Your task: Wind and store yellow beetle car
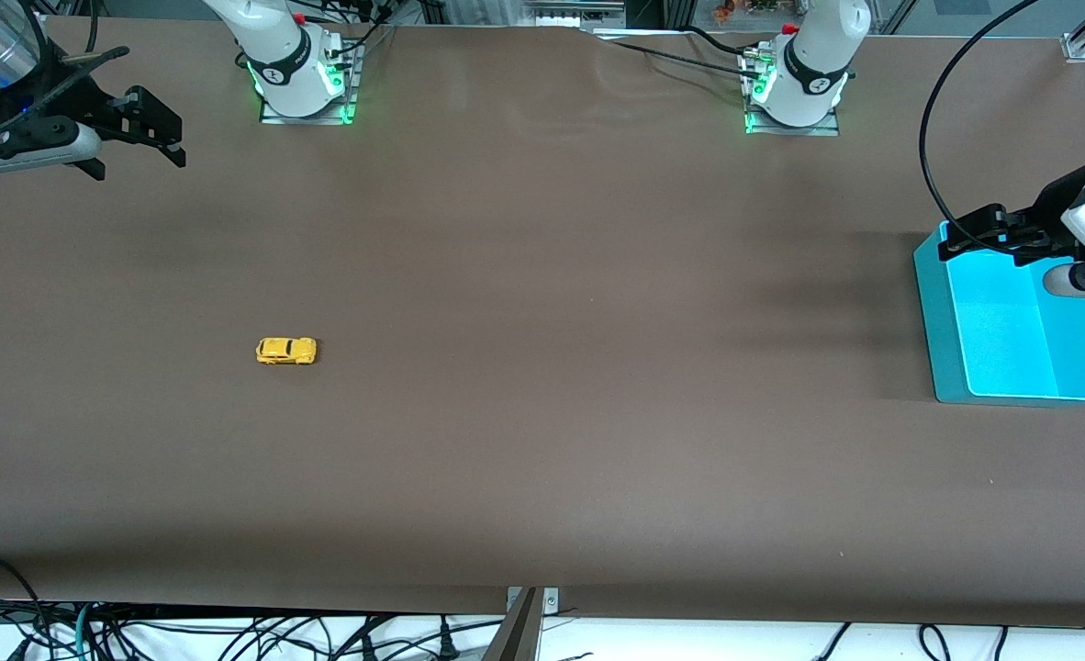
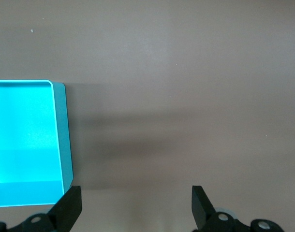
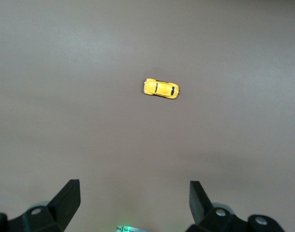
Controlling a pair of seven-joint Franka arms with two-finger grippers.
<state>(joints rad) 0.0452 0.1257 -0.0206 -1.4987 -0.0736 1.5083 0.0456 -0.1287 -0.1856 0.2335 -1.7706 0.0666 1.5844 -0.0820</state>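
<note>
- On the brown bench (image 1: 542,367), toward the right arm's end, we see the yellow beetle car (image 1: 286,351) untouched, well apart from the turquoise tray (image 1: 937,312).
- Right gripper (image 1: 152,124) and left gripper (image 1: 983,234) hover, jaws wide, empty.
- We judge winding and storing both remain.
</note>
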